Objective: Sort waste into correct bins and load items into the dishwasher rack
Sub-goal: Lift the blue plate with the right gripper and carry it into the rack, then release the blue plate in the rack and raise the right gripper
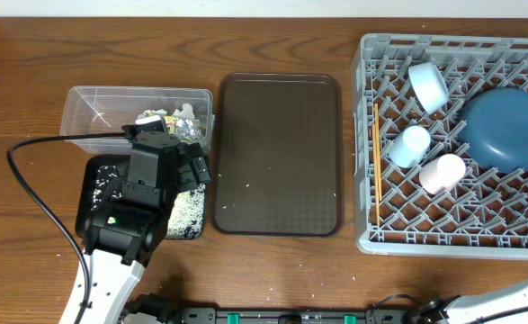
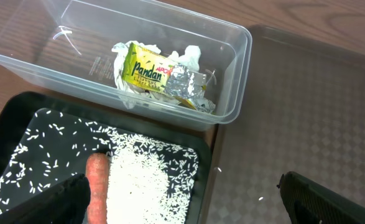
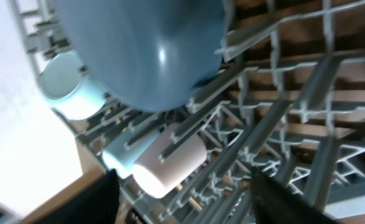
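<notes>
My left gripper (image 2: 188, 208) is open and hangs well above the right edge of the black tray (image 2: 17, 115), which holds a pile of white rice (image 2: 138, 186) and an orange carrot (image 2: 97, 186). Behind it, the clear tub (image 2: 45, 62) contains the yellow-green wrapper (image 2: 146, 73) and the white tissue (image 2: 188, 57). The grey dishwasher rack (image 1: 515, 236) carries the blue plate (image 1: 511, 126), white bowl (image 1: 428, 84), light-blue cup (image 1: 409, 144), pink cup (image 1: 442, 171) and chopsticks (image 1: 377, 162). My right gripper (image 3: 188, 202) is open near the rack, holding nothing.
The brown serving tray (image 1: 280, 153) lies between the bins and the rack, with a few stray rice grains on it. The left arm (image 1: 124, 220) covers most of the black tray from above. A black cable (image 1: 39, 193) loops over the table at the left.
</notes>
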Controlling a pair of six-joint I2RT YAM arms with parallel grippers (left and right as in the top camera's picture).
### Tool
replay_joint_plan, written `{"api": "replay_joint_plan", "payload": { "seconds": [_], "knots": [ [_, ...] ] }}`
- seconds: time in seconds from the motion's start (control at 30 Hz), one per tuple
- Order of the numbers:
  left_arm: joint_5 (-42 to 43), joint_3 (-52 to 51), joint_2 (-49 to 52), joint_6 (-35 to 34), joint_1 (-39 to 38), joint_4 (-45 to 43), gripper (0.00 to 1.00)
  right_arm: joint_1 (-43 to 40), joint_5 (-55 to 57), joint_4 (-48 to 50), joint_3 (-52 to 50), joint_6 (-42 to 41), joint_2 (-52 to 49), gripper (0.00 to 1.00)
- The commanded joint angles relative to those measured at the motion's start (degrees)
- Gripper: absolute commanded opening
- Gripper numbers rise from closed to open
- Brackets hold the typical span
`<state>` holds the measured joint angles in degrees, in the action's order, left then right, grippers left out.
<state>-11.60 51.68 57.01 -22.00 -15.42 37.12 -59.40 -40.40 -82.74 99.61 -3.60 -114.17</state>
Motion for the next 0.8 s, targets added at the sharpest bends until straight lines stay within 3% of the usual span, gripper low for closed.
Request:
{"api": "replay_joint_plan", "payload": {
  "seconds": [0.0, 0.03, 0.33, 0.47, 0.7, 0.77],
  "knots": [
    [-1.09, -0.02, 0.22, 0.98, 0.24, 0.15, 1.00, 0.04, -7.54, -0.79, -0.07, 2.25, 0.17, 0.82],
    [-1.09, -0.02, 0.22, 0.98, 0.24, 0.15, 1.00, 0.37, -9.01, -0.87, -0.07, 3.08, 0.31, 0.99],
    [-1.09, -0.02, 0.22, 0.98, 0.24, 0.15, 1.00, 12.55, -8.70, -0.17, 2.67, 7.58, 4.20, 0.99],
    [-1.09, -0.02, 0.22, 0.98, 0.24, 0.15, 1.00, 22.27, 2.91, -1.36, 9.73, 6.80, 5.35, 0.99],
    [-1.09, -0.02, 0.22, 0.98, 0.24, 0.15, 1.00, 42.34, 33.81, -5.81, 22.62, -0.79, 6.08, 0.99],
    [-1.09, -0.02, 0.22, 0.98, 0.24, 0.15, 1.00, 47.65, 36.87, -6.25, 23.39, -1.75, 6.08, 0.99]
  ]
}}
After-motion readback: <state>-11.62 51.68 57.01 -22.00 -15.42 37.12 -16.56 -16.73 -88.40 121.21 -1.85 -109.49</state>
